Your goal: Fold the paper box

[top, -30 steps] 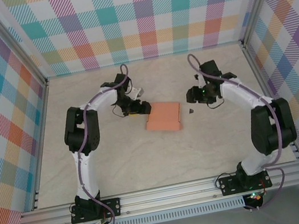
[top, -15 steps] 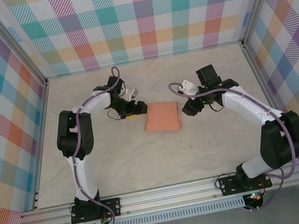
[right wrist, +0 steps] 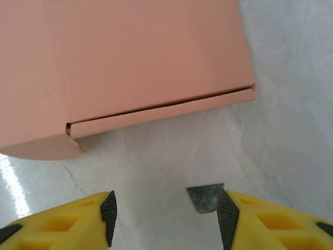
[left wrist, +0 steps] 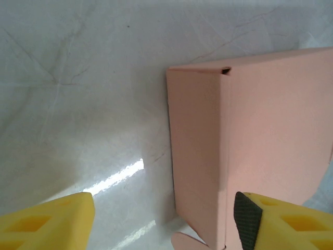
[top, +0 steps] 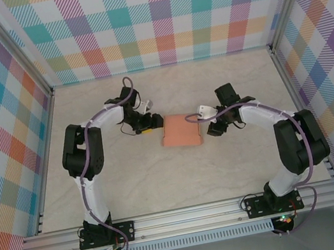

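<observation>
box (top: pixel 181 129) seemed light, thin, easily creased; best pinched at edge flap | left gripper (left wrist: pixel 164 219) gaped, empty | right gripper (right wrist: pixel 167 213) gaped, empty

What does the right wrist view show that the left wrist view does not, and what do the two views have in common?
Right wrist view, not left: a small dark grey scrap on the table beside a fingertip of the right end effector, and a long slit along the paper box. Left wrist view, not right: the left end effector. Both: the salmon box, the pale marbled table, yellow fingers, jaws open.
</observation>
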